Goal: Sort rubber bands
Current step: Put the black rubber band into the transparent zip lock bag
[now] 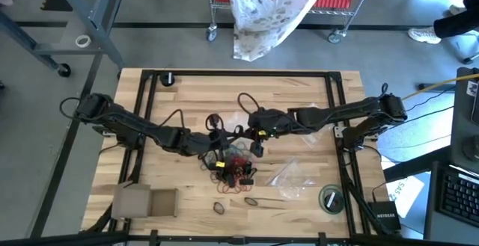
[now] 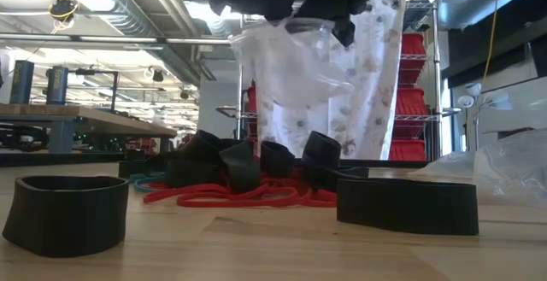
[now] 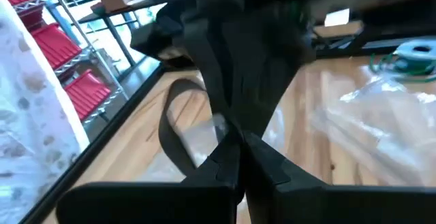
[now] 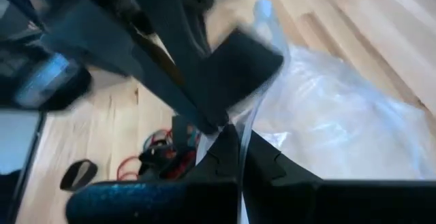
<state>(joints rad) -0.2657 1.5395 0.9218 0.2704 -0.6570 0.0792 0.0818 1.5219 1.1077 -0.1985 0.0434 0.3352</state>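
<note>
**Bag Held Open Above the Band Pile**

Met over the table's centre, both grippers. Left gripper (image 1: 221, 135) pinched together on a dark band (image 3: 178, 139) and the near lip of a clear plastic bag (image 2: 286, 67). Right gripper (image 1: 257, 132), just at 3 o'clock of the left, clamped on the bag's other lip, film visibly nipped between its fingertips in the right wrist view. Bag hung slack under the two, mouth up, as seen from table height.

Directly at 6 o'clock of the grippers, lay the pile of rubber bands (image 1: 233, 170): red loops tangled with wide black ones. Further out toward 6 o'clock, two loose black bands (image 1: 218, 208) apart from the heap. At 4 o'clock, another clear bag (image 1: 292, 177) flat on the wood, then a spool of green cord. At 8 o'clock, a cardboard box (image 1: 144, 201).

Probably mid-bagging. Best done by keeping both lips taut and level, spreading the mouth gently, and releasing the band only once well inside, so nothing snags on the film.
</note>
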